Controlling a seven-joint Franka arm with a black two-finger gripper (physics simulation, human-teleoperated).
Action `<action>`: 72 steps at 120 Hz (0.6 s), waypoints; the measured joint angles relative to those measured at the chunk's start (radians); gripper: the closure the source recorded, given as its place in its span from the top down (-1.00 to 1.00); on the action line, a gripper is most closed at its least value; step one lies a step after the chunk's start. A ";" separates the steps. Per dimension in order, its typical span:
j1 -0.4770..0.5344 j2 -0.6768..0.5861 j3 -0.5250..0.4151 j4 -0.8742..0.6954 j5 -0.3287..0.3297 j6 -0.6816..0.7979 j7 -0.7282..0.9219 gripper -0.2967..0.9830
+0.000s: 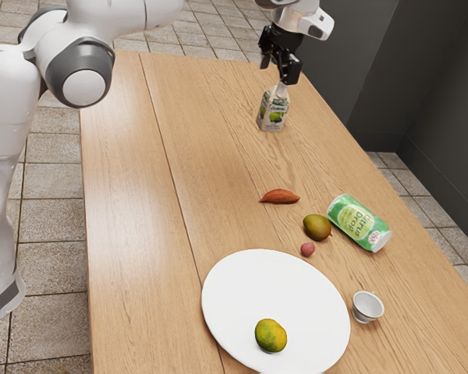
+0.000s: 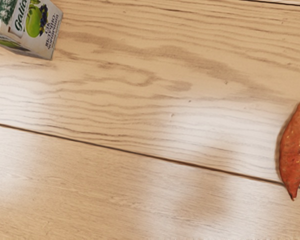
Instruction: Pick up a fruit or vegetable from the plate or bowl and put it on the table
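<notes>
Hovering above the desk [image 1: 125,234], near the juice carton [image 1: 273,111], my hand [image 1: 278,70] has its jaws spread wide. The yellow-green fruit [image 1: 271,336] sits on the white plate [image 1: 257,284], well apart from me. Off the plate, on the desk, I see a sweet potato [image 1: 280,196], a mango [image 1: 317,227], a small reddish fruit [image 1: 307,249], a green can [image 1: 359,223] on its side and a cup [image 1: 367,307].
</notes>
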 joint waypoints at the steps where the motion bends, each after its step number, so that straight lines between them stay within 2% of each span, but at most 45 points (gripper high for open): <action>1: 0.000 0.000 0.000 0.000 0.000 0.000 0.000 0.54; 24: 0.002 -0.008 0.006 0.017 -0.007 -0.007 0.003 0.54; 28: -0.006 -0.017 0.004 0.079 -0.002 -0.015 0.000 0.54; 36: -0.085 -0.033 -0.005 0.180 0.027 -0.028 -0.016 0.54; 46: -0.138 -0.016 -0.077 0.201 0.046 -0.036 -0.042 0.53; 61: -0.153 0.078 -0.201 0.179 0.056 -0.027 -0.088 0.53; 72: -0.169 0.099 -0.234 0.126 0.059 -0.017 -0.118 0.53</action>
